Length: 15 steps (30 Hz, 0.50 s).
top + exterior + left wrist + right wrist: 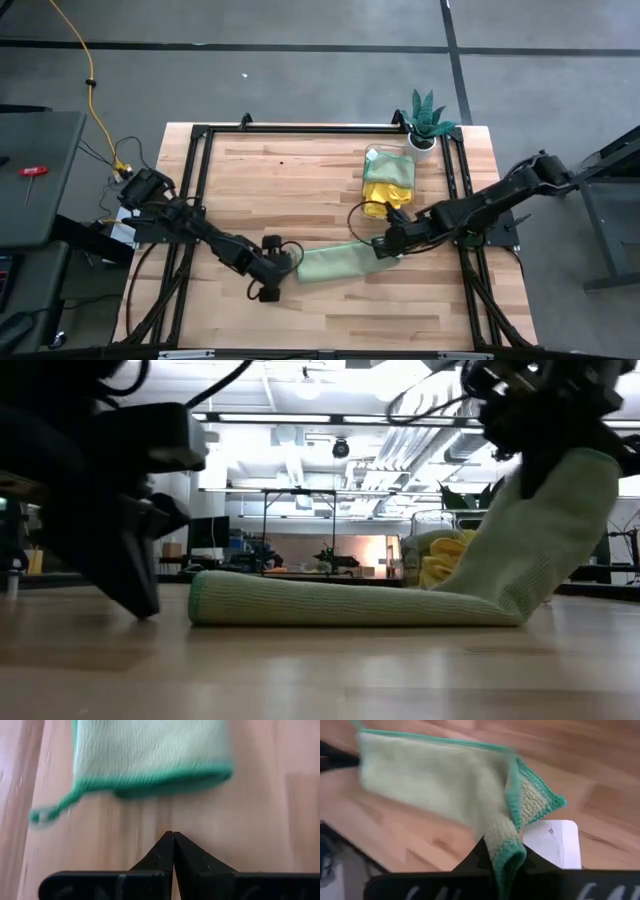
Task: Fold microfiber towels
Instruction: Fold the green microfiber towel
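A pale green microfiber towel (335,262), folded into a long strip, lies across the table's near middle. My right gripper (385,245) is shut on its right end, which rises off the wood in the low view (560,510). The rest of the strip (350,600) lies flat. My left gripper (272,285) is shut, pointing down at the bare wood just off the towel's left end (150,775), a small gap away from it (173,837). Yellow towels (388,185) lie bunched at the far right. My right gripper pinches the green towel's right end at its green-hemmed edge (512,847) between its two fingers, where folded layers bunch together. The fingers come from above, slanting down. That end hangs lifted and curled over (575,480), while the strip's remaining length rests on the table.
The yellow towels sit in a clear container (372,158) beside a small potted plant (428,120) at the far right corner. Black frame rails (190,200) run along the table's left, right and far sides. Bare wood (290,180) lies beyond the green towel.
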Each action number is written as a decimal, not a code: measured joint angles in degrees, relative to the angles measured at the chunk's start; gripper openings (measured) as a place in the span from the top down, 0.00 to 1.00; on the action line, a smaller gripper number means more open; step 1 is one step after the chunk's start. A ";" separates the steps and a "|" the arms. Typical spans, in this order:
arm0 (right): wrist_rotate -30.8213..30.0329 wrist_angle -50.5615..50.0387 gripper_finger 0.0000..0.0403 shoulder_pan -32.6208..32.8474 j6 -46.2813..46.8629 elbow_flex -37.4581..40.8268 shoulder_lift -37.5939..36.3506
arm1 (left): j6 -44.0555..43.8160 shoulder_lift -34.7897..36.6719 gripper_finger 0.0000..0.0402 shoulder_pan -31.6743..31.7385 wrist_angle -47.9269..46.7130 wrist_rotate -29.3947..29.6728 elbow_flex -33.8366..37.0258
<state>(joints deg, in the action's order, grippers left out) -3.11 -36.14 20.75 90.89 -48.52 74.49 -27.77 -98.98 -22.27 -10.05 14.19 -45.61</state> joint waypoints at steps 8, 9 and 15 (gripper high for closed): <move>-1.01 1.46 1.00 -0.39 -4.19 -9.74 10.91 | 4.46 -3.83 1.00 0.99 1.14 0.16 -4.19; -1.05 1.83 1.00 -0.47 -4.80 -10.77 12.21 | 4.46 -3.85 1.00 1.15 1.28 0.19 -4.21; -1.30 10.12 1.00 -0.59 -6.52 -15.72 20.36 | 4.57 -3.91 1.00 1.90 1.72 0.34 -4.23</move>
<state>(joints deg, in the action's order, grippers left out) -4.41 -26.02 20.16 84.37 -64.24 94.85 -23.20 -102.89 -20.36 -8.32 14.52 -49.84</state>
